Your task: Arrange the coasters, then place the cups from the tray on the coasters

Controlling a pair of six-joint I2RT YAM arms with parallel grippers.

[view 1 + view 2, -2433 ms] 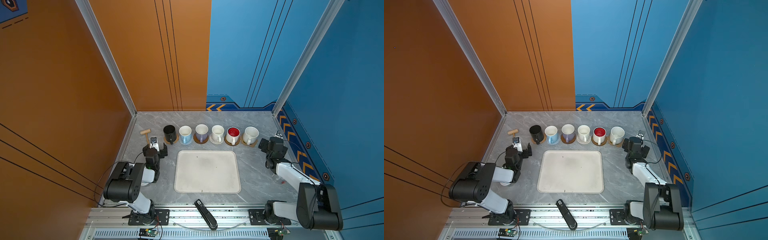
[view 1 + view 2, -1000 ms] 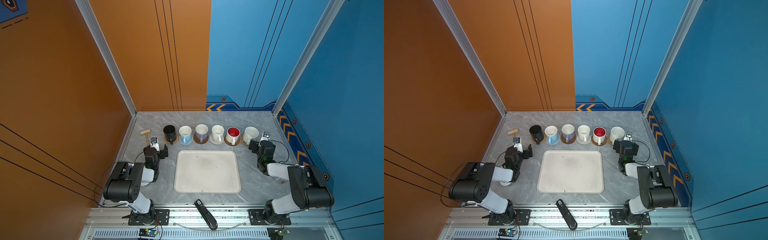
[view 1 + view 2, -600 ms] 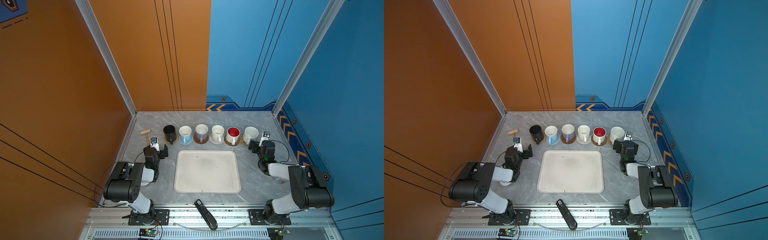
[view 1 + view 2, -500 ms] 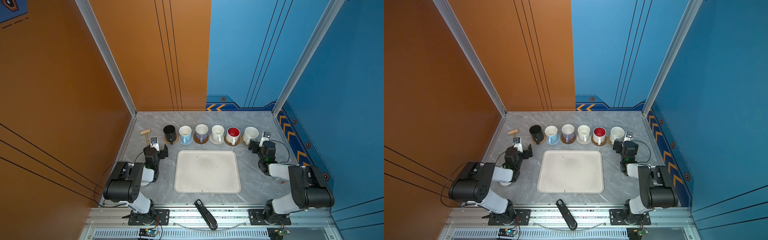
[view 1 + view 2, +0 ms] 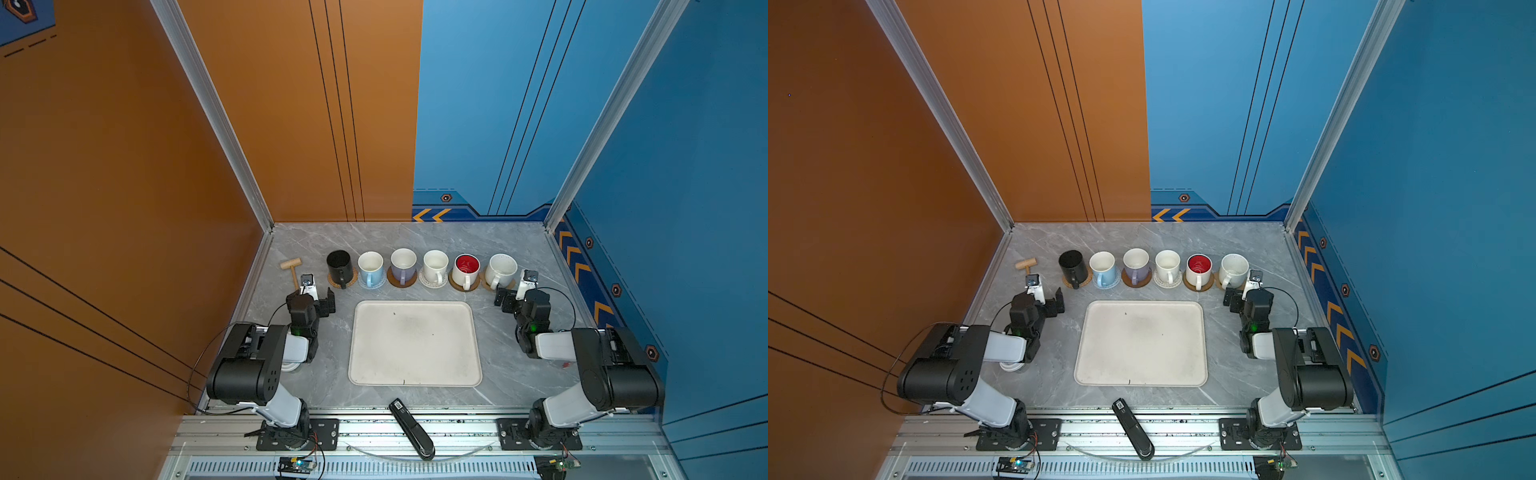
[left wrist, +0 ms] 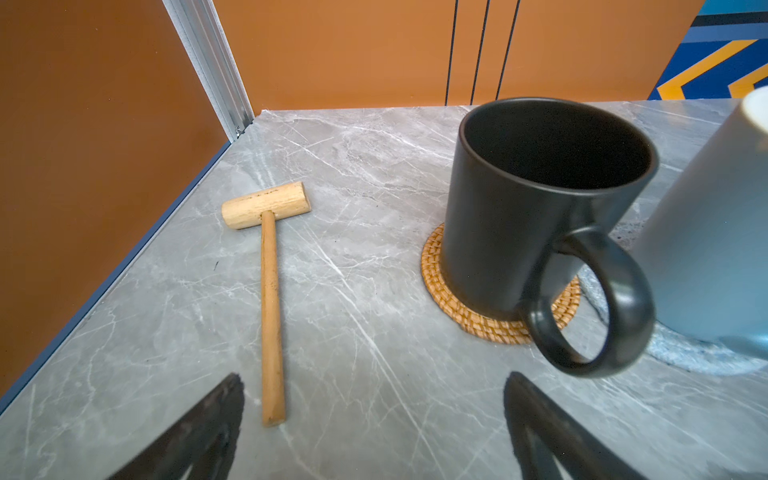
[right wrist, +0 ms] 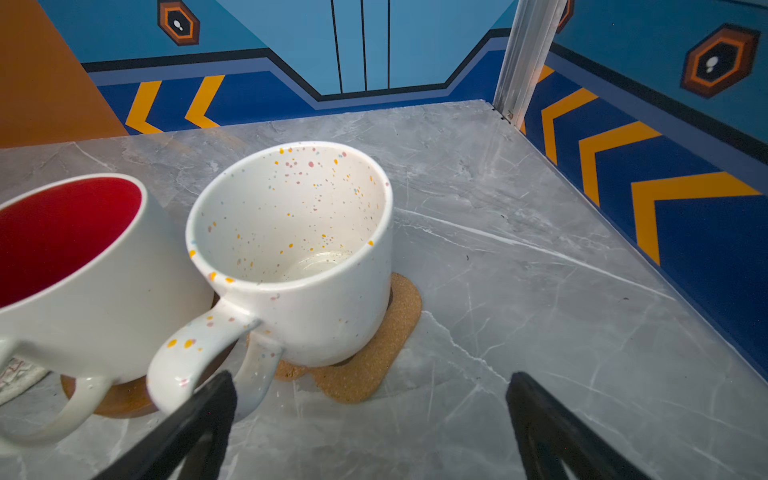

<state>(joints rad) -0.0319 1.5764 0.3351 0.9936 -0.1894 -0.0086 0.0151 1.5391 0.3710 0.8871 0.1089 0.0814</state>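
We hold both claws spread wide, gripping nothing. Our left claw (image 6: 374, 379) hangs just near of the black mug (image 5: 339, 266) on its rattan coaster (image 6: 478, 322). Our right claw (image 7: 370, 376) is just beside the handle of the speckled mug (image 5: 502, 269) on the paw coaster (image 7: 374, 370). Between those two in the far row stand the light blue mug (image 5: 370, 266), lavender mug (image 5: 403, 262), white mug (image 5: 435, 264) and red-lined mug (image 5: 466, 268), each on a coaster. The tray (image 5: 415, 376) lies near of the row.

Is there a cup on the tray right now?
No: in a top view the tray is bare, and the whole row from the black cup to the speckled cup stands beyond it.
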